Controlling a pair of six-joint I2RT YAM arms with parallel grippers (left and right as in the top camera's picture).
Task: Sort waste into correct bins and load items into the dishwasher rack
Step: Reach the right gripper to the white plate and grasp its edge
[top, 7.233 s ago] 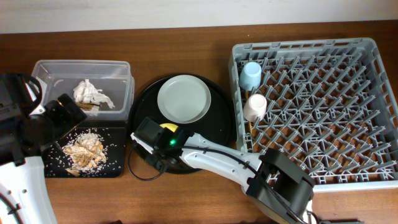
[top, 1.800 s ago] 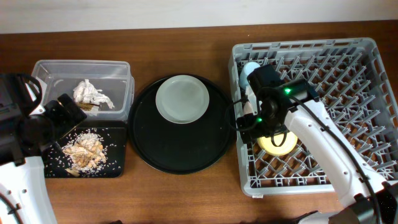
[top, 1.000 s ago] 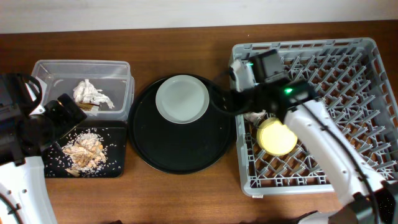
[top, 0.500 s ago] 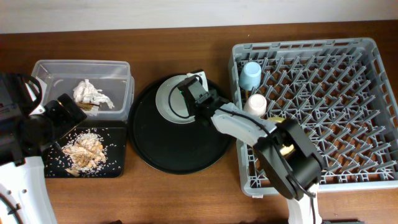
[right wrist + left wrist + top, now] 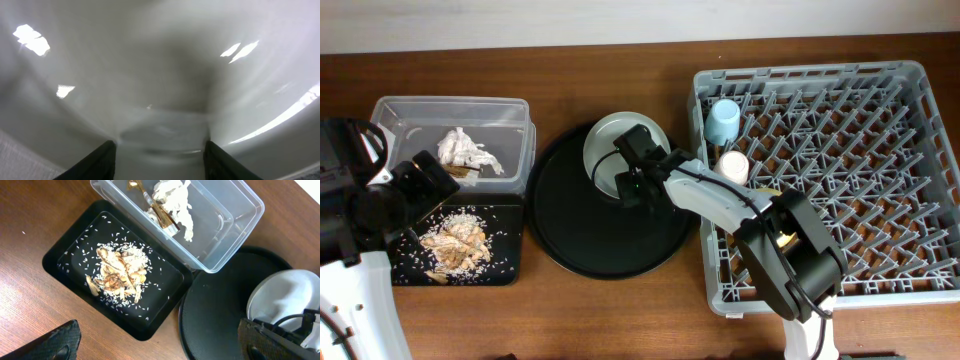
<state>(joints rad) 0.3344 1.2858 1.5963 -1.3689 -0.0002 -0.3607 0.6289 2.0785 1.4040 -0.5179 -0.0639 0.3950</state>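
The right gripper [image 5: 160,159], fingers spread, sits close over the grey-white plate [image 5: 604,150] at frame centre, while the left gripper [image 5: 424,182] hangs spread-fingered over the shallow black tray [image 5: 60,255] at lower left.

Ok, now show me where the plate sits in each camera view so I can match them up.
Overhead: the plate lies at the top edge of the round black tray, near mid-frame.
Left wrist: the plate is at the lower right, on the same tray.
Right wrist: its pale surface fills the whole frame, blurred.
Shared landmark: the round black tray, visible in the overhead and left wrist views only.
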